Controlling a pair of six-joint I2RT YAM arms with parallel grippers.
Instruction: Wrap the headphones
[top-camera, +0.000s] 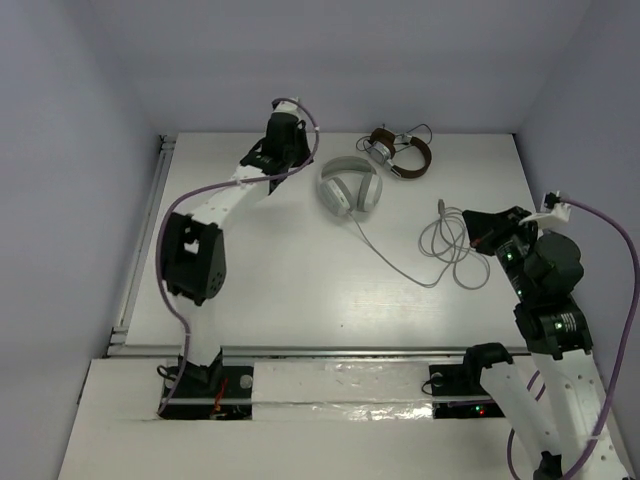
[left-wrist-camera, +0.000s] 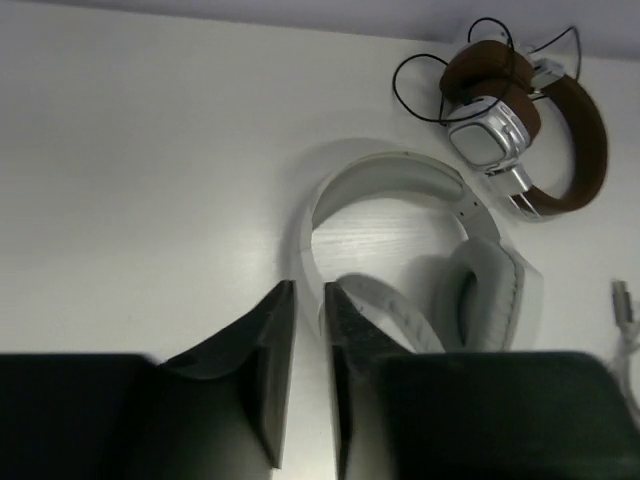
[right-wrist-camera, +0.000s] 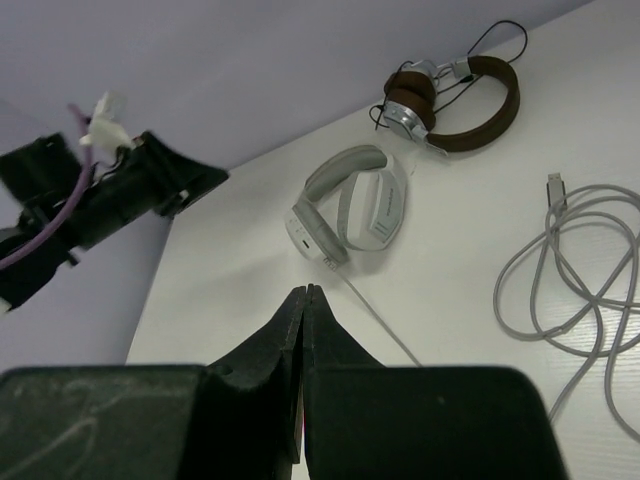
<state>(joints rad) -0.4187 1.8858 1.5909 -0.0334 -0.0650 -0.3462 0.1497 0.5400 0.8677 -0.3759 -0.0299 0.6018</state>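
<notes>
Fingers of the left gripper (left-wrist-camera: 310, 290) stand all but pressed together, with only a thin slit between them and nothing in it. Its tips are still well above the headband of the white headphones (left-wrist-camera: 400, 180), off to its left, and appear not to touch it. I judge it is on its way to steady the headset while the cord is handled. The right gripper (right-wrist-camera: 305, 292) is pressed fully together and empty. It sits over the right side of the worktop (top-camera: 280, 270), next to the loose coils of the thin grey cable (top-camera: 450, 245), probably because the cable is its job.

The headphones lie flat toward the far middle of the worktop, earcups facing near. Their cable trails off to the near right into those slack loops and ends in a plug (right-wrist-camera: 556, 187), so no wrapping appears begun. Smaller brown-and-silver headphones (left-wrist-camera: 520, 130) lie just beyond, near but apart.
</notes>
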